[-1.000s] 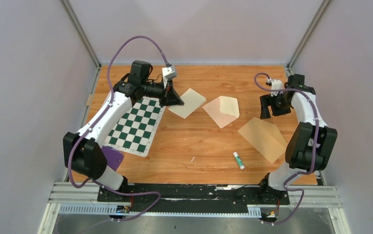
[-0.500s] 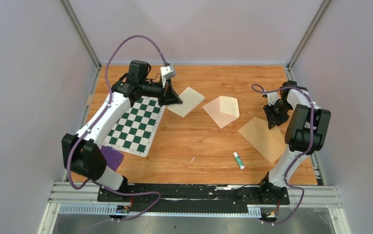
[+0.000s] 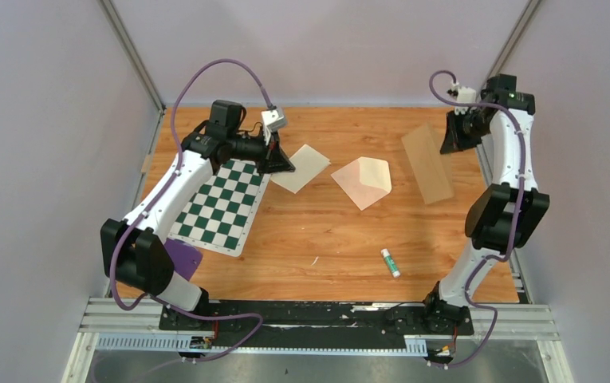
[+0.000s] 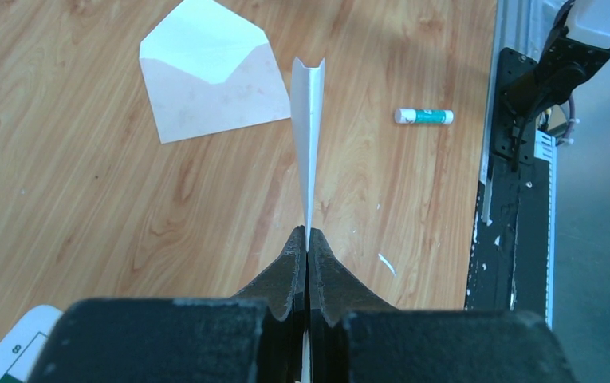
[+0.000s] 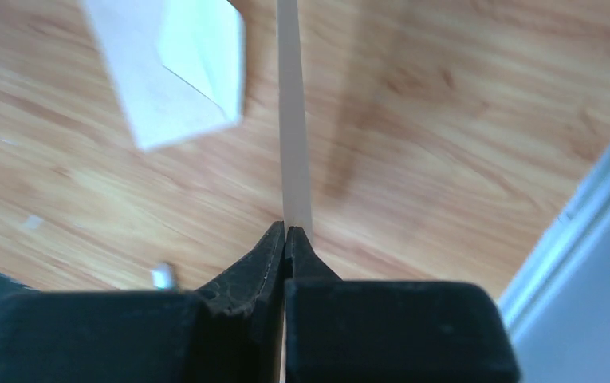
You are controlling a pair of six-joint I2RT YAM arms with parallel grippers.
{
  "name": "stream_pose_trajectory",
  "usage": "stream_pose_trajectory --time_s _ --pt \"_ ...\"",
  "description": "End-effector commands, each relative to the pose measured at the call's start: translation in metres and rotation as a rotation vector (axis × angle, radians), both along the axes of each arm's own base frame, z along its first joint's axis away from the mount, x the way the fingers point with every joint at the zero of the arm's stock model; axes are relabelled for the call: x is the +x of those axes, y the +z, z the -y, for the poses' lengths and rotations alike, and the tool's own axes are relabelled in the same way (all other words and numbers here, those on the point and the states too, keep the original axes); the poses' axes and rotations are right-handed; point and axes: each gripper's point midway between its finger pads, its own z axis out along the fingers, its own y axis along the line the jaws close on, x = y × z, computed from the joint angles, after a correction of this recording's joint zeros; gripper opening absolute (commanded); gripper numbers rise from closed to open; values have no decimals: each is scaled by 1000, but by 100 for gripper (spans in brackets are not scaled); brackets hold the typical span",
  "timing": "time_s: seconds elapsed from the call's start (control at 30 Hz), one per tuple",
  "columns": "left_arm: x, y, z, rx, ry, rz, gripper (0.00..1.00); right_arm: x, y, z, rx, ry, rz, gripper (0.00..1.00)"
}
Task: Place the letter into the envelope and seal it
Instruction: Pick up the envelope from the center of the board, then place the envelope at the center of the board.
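Note:
The letter [image 3: 305,167] is a cream sheet just left of the table's middle, and my left gripper [image 3: 284,165] is shut on its left corner. From the left wrist the letter [image 4: 309,120] shows edge-on, running straight out from the shut left gripper [image 4: 308,231]. The open-flapped envelope [image 3: 363,182] lies flat in the middle, and the left wrist camera also catches this envelope [image 4: 206,80]. My right gripper [image 3: 449,144], raised at the back right, is shut on a tan envelope [image 3: 427,163] that hangs off the table. In its wrist view the right gripper [image 5: 287,229] pinches that tan envelope [image 5: 292,120] edge-on.
A green and white chessboard mat [image 3: 222,206] lies on the left under the left arm. A glue stick [image 3: 390,262] rests near the front edge, right of centre. A purple piece [image 3: 183,259] sits by the left arm's base. Walls enclose three sides.
My right gripper closed on the tan envelope and lifted it off the table toward the back right. The left gripper and letter shifted only slightly left.

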Motion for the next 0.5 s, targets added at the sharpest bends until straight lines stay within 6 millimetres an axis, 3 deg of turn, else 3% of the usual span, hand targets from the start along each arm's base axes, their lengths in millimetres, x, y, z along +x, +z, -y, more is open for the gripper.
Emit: stream_pose_trajectory --time_s 0.0,0.27,0.37,0.47 --pt "7 11 -11 43 55 50 0 -3 80 -87 394 -26 76 0" --pt "32 27 -42 98 230 48 1 -21 100 -235 783 186 -95 0" --pt "39 35 -64 109 319 63 1 -25 82 -271 838 219 -155 0" --pt "44 44 -81 119 410 61 1 -26 45 -292 825 167 -243 0"
